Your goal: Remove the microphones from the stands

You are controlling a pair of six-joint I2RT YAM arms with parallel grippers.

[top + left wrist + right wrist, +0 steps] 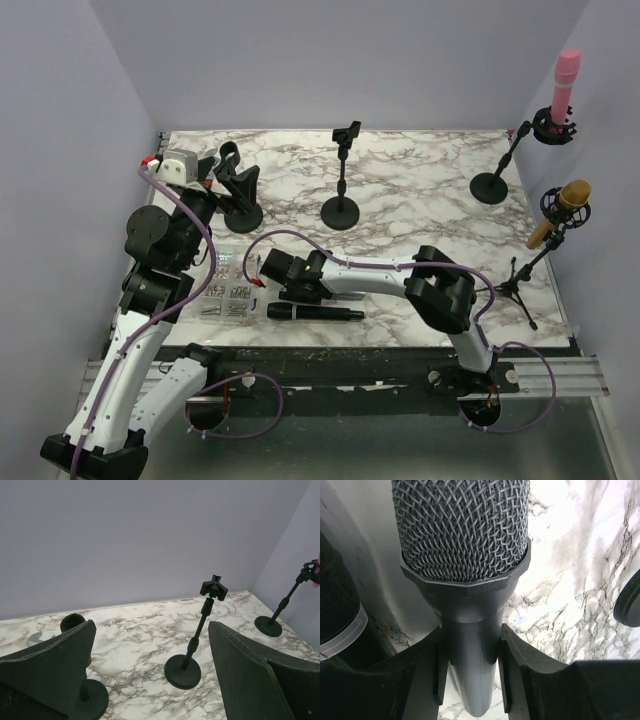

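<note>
In the right wrist view, a grey microphone (pixel 462 540) with a mesh head runs up between my right gripper's (pixel 470 652) fingers, which are opening around its handle just below the head. From above, that gripper (pixel 266 270) sits low over the table's left front, and the microphone is partly hidden under it. An empty stand (pixel 342 185) with a clip stands mid-table. Beside a second empty stand (pixel 240 205) at the left, my left gripper (pixel 150 680) is open and holds nothing.
A black microphone (pixel 315 313) lies near the front edge. A clear tray (pixel 225 292) of small grey parts sits left of it. At the right, a pink microphone (pixel 566 82) and a gold microphone (pixel 568 200) rest in their stands.
</note>
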